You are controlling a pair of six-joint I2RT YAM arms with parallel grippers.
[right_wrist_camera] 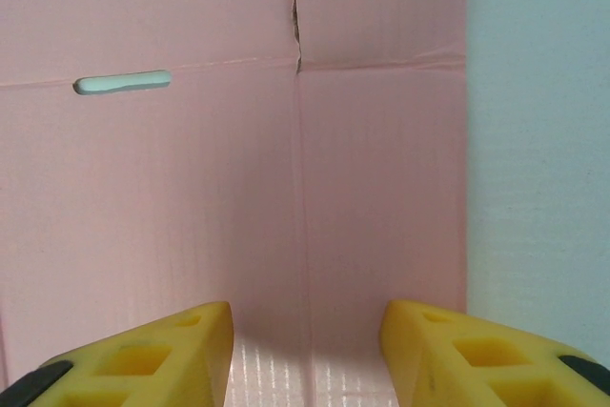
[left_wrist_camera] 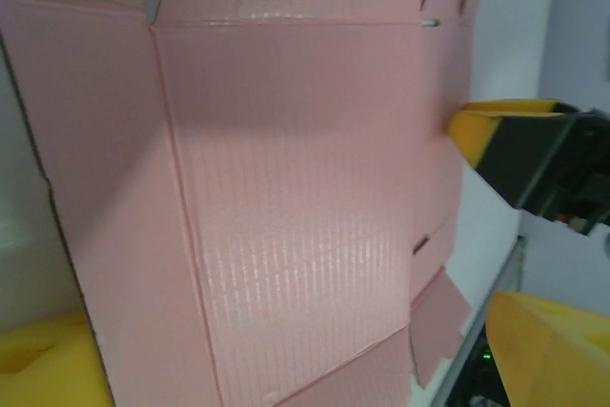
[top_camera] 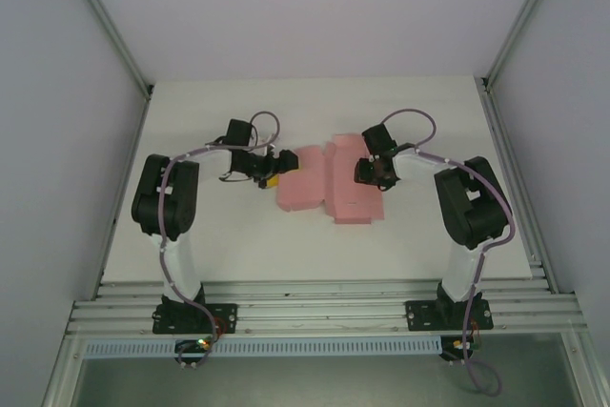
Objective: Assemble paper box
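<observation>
Beneath right gripper's [right_wrist_camera: 305, 345] fingers [right_wrist_camera: 143, 359]; paper box [right_wrist_camera: 191, 197]

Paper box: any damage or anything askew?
The paper box has a short ragged split where two creases meet, seen from the right wrist; it may be a cut rather than a tear. Nothing else stands out.

Soft even light; glare streaks paper box [left_wrist_camera: 286, 254].

Pink paper box [top_camera: 329, 186] with fine ribbed texture, yellow right claw [right_wrist_camera: 305, 355], white table [top_camera: 238, 245], black arms [top_camera: 167, 199]
</observation>
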